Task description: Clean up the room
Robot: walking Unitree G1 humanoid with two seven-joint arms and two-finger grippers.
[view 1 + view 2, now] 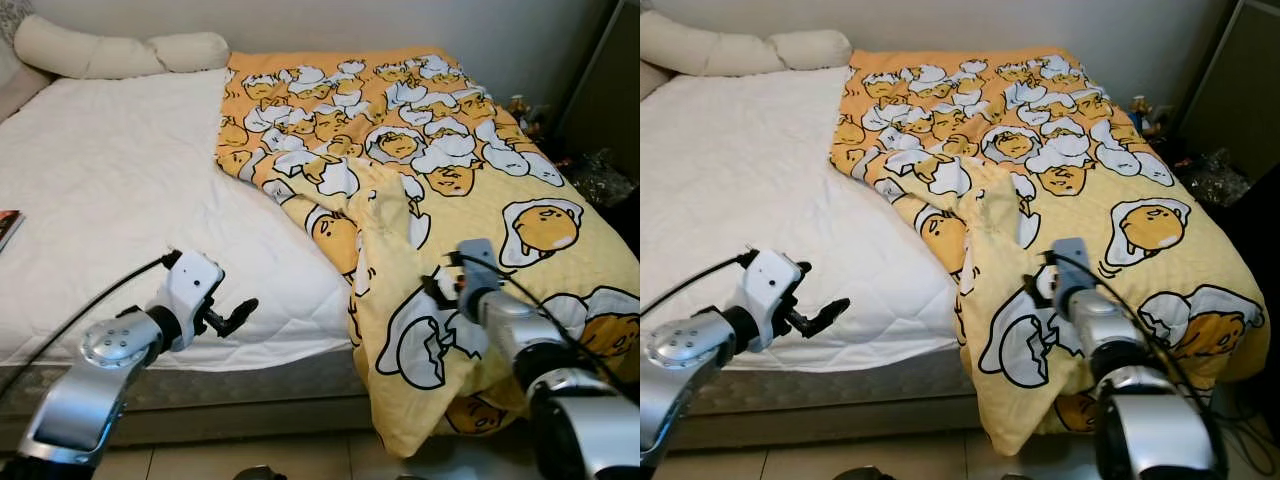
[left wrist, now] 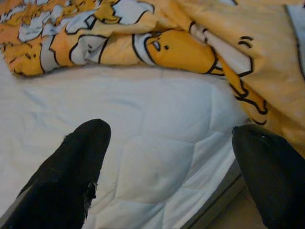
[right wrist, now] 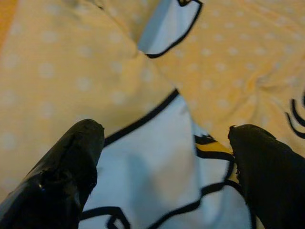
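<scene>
Yellow egg-print quilted blanket point(image 1: 430, 190): soft, limp, light but bulky. Take folded edge near white mattress point(image 1: 110, 190). Right gripper point(image 3: 162, 157) wide, just above blanket; left gripper point(image 2: 167, 162) wide, empty.

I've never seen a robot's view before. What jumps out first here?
A bright yellow blanket printed with cartoon eggs covers the right half of the bed, one corner folded back and its edge hanging to the floor. Bare white mattress lies to the left. The right gripper hovers open over the blanket; the left gripper over the mattress edge.
</scene>
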